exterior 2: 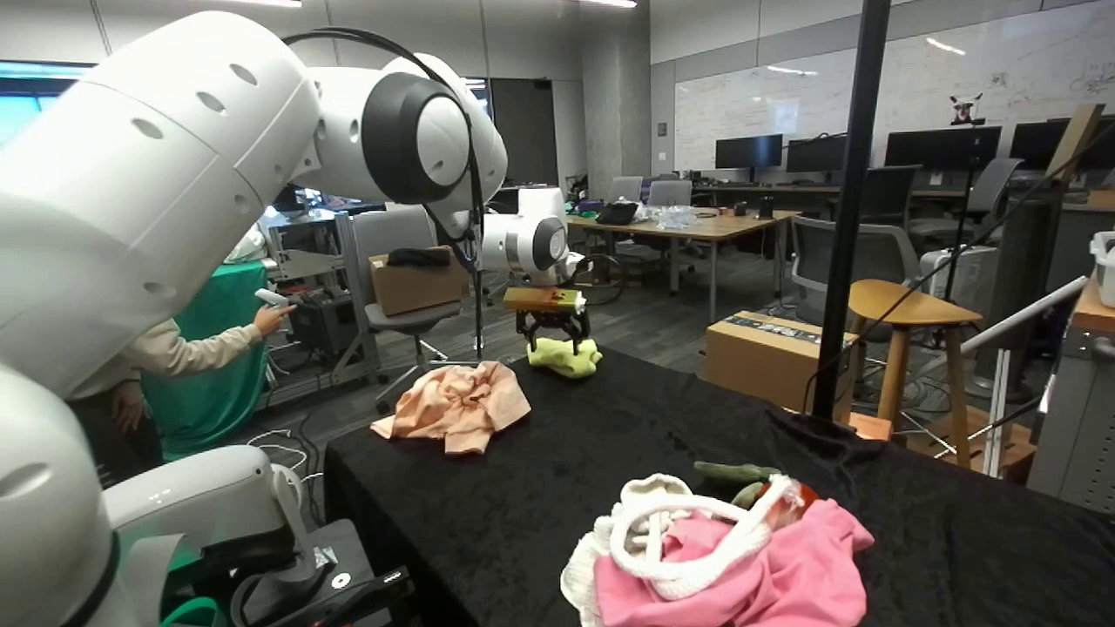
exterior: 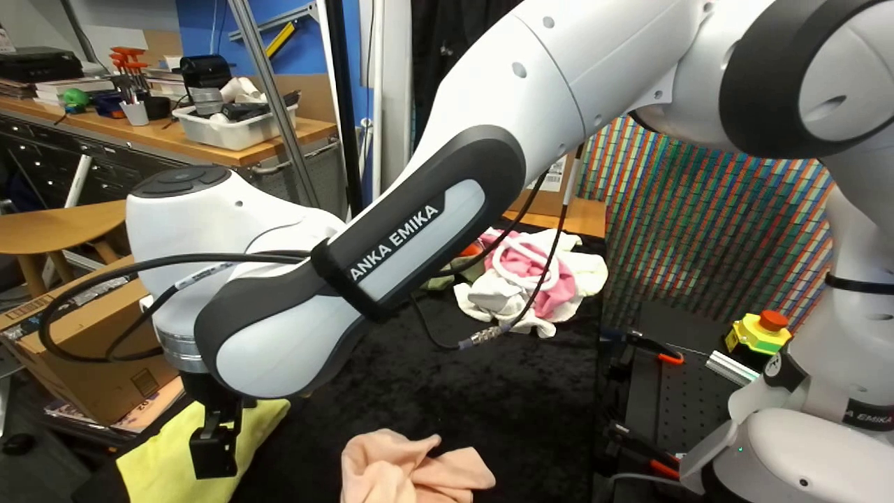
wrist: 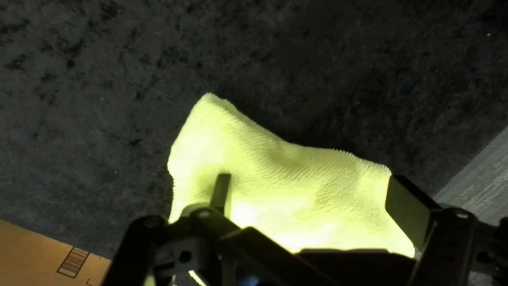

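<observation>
In an exterior view, the yellow cloth (exterior 2: 566,364) lies at the far end of the black table (exterior 2: 540,496), loose because the gripper (exterior 2: 555,347) over it has its fingers spread wide

The fingers (wrist: 408,214) hide part of the yellow cloth (wrist: 285,186). In an exterior view, the peach cloth (exterior: 398,471) runs off the bottom edge.
</observation>
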